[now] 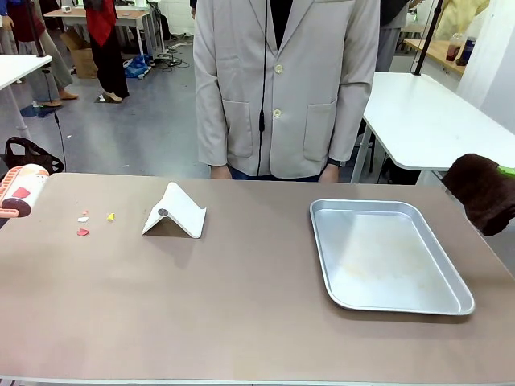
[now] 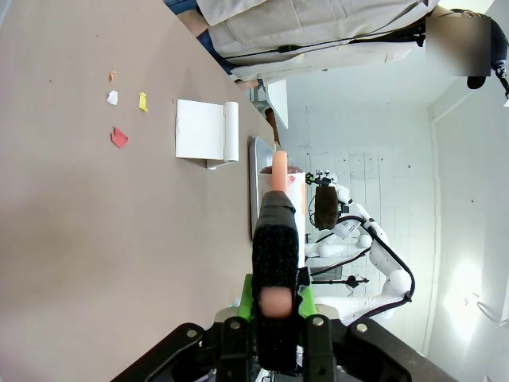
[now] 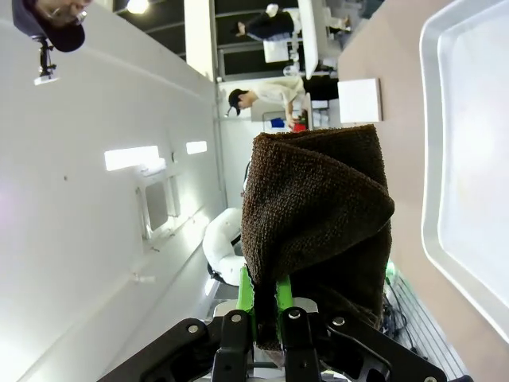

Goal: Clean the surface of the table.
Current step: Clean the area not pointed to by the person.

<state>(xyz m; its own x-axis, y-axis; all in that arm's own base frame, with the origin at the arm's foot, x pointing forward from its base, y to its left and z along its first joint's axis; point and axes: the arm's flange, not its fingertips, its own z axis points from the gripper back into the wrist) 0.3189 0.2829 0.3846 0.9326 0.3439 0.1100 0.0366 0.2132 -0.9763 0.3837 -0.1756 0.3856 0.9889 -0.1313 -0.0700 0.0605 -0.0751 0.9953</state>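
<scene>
Looking across the tabletop [image 1: 241, 314], I see one container, a metal tray [image 1: 326, 241] lying flat on the right half. Its floor is bare metal with a faint yellowish smear.

Left of centre stands a white folded stand [image 1: 175, 212]. Just left of it are a few paper scraps [image 1: 83, 232] in red, white, yellow and orange, lying loose on the brown surface. A person [image 1: 286, 80] in a light jacket stands at the far edge, hands down by the tabletop's rim.

My left claw [image 2: 276, 296] is clamped on a tool [image 2: 275, 239] with a dark textured body and an orange tip. In the front view the tool [image 1: 20, 193] sits at the tabletop's left edge, near the scraps but apart from them. From the left wrist the tabletop [image 2: 79, 239] spreads out ahead and to one side of the fingers, with the scraps [image 2: 118, 137] and the stand [image 2: 205, 130] farther along it.

My right claw [image 3: 264, 298] is clamped on a brown cloth [image 3: 318, 215], which bunches up past the green pads. In the front view the cloth [image 1: 483, 191] hangs at the tabletop's right edge, beyond the tray's far right corner. I cannot tell whether it touches the surface. From the right wrist the tabletop [image 3: 398, 119] and the tray [image 3: 433, 119] run along one side of the cloth.
</scene>
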